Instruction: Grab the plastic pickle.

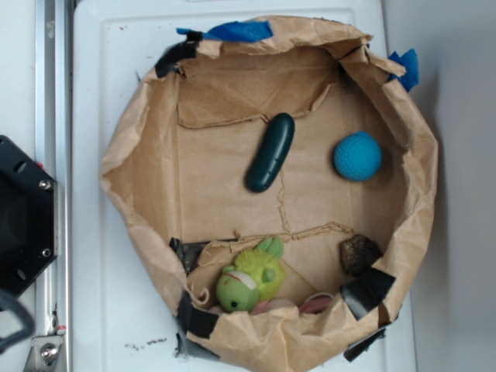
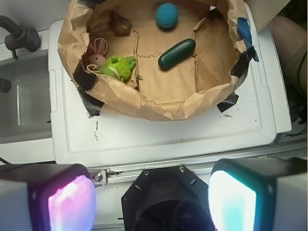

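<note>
The plastic pickle [image 1: 270,152] [image 2: 176,54] is a glossy dark green capsule lying slanted on the floor of a brown paper tub [image 1: 124,186] [image 2: 159,108], near its middle. In the wrist view my gripper [image 2: 151,202] is far back from the tub, over the robot's black base. Its two fingers, one with a pink-lit pad [image 2: 70,202] and one with a teal-lit pad [image 2: 231,199], stand wide apart with nothing between them. The exterior view does not show the gripper.
Also in the tub are a blue ball [image 1: 357,156] [image 2: 166,15], a lime-green plush toy [image 1: 249,279] [image 2: 118,67], a brown lump [image 1: 359,254] [image 2: 121,24] and a pink bunny [image 2: 97,53]. The tub sits on a white lid [image 2: 168,134]. The robot base [image 1: 23,217] is at the left.
</note>
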